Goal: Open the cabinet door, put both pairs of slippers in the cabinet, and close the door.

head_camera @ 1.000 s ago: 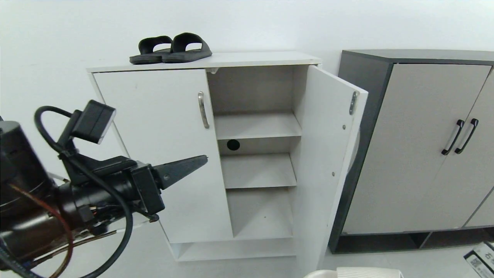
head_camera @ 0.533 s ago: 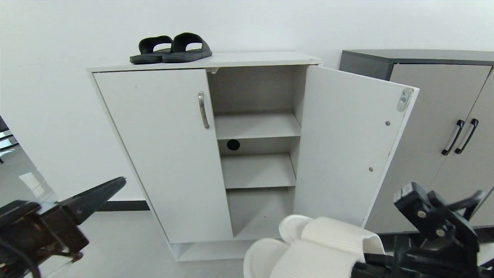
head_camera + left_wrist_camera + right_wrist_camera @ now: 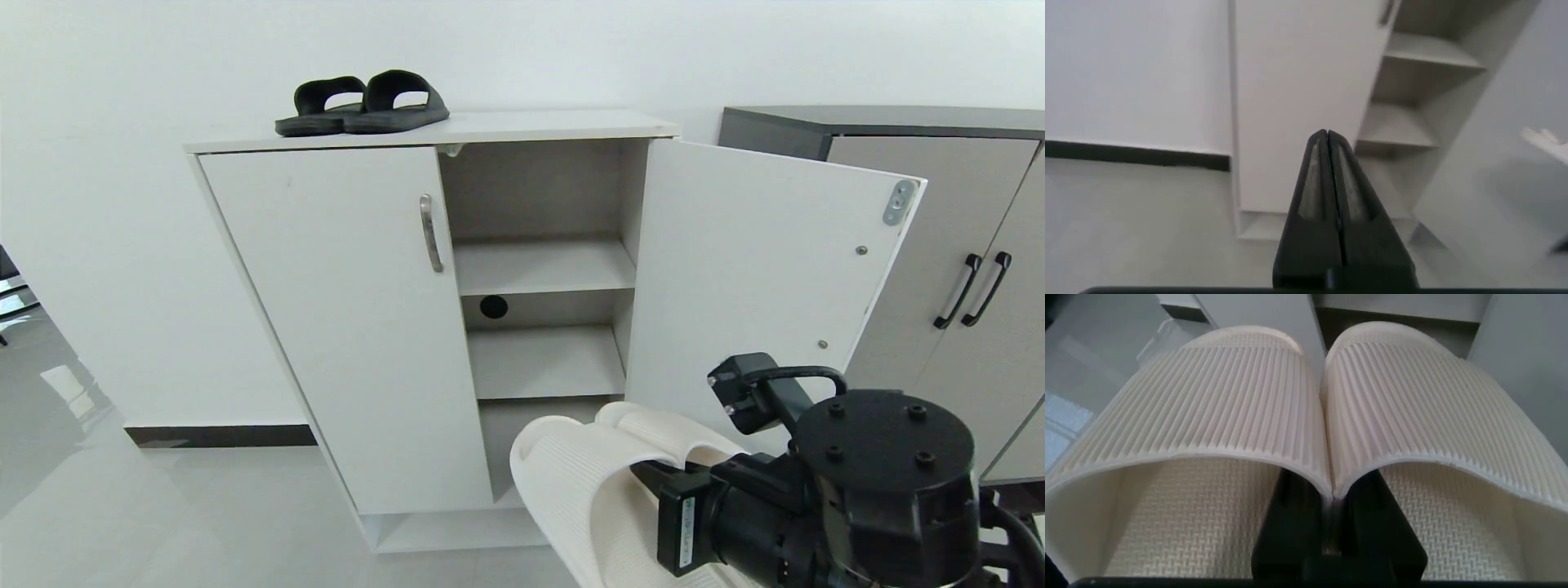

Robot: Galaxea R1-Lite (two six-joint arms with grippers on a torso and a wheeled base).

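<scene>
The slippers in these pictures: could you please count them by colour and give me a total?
Black slippers: 2
White slippers: 2
Total: 4

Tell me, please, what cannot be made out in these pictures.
- Head view: the closed left door hides what lies behind it.
- Head view: the white slippers cover part of the lowest compartment and the tips of the right claw.
- Right wrist view: the straps hide those tips too.
</scene>
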